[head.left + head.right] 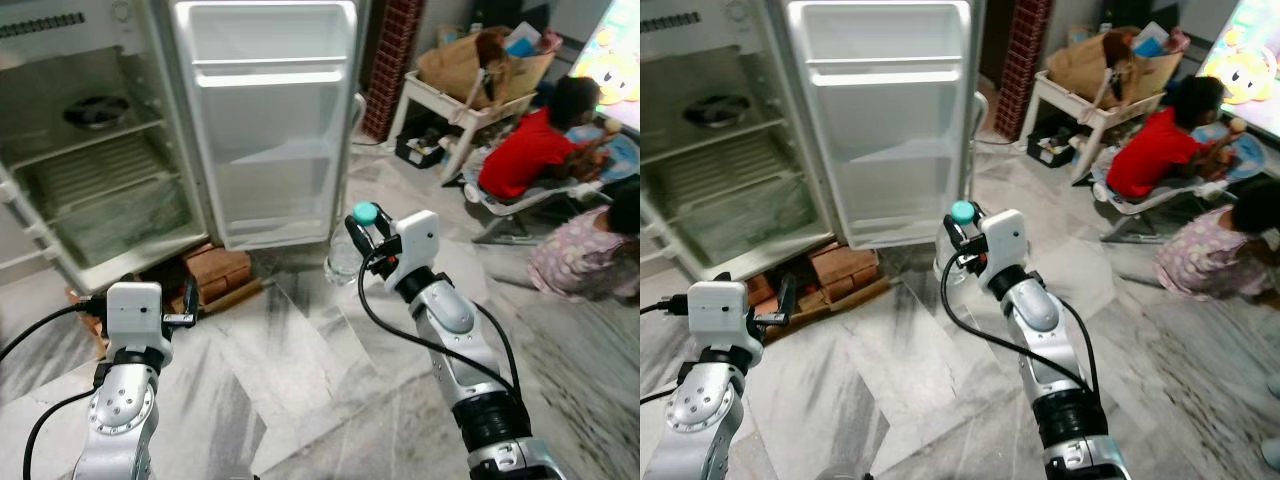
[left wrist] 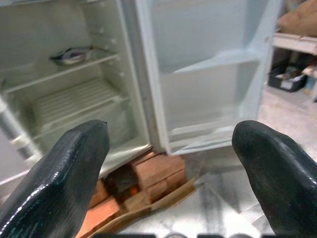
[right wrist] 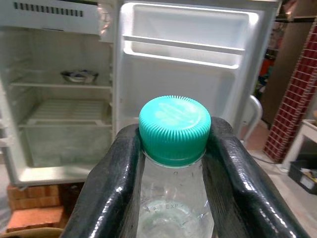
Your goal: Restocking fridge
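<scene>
Right wrist view: right gripper [image 3: 174, 163] pinching clear bottle [image 3: 173, 210] below its teal cap [image 3: 174, 128].
Left gripper [image 2: 173, 168]: fingers spread, empty.
Fridge [image 1: 110, 150]: door open.

Home, open fridge [image 1: 150, 140], marble floor [image 1: 300, 400], people [image 1: 530, 150] sitting

One fridge [image 1: 100, 150], one bottle [image 3: 174, 163], one bowl [image 1: 97, 112], two persons [image 1: 530, 150], brick [image 1: 215, 270] stack.

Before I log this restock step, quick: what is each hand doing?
Left hand: open, holding nothing.
Right hand: closed on the bottle.
</scene>
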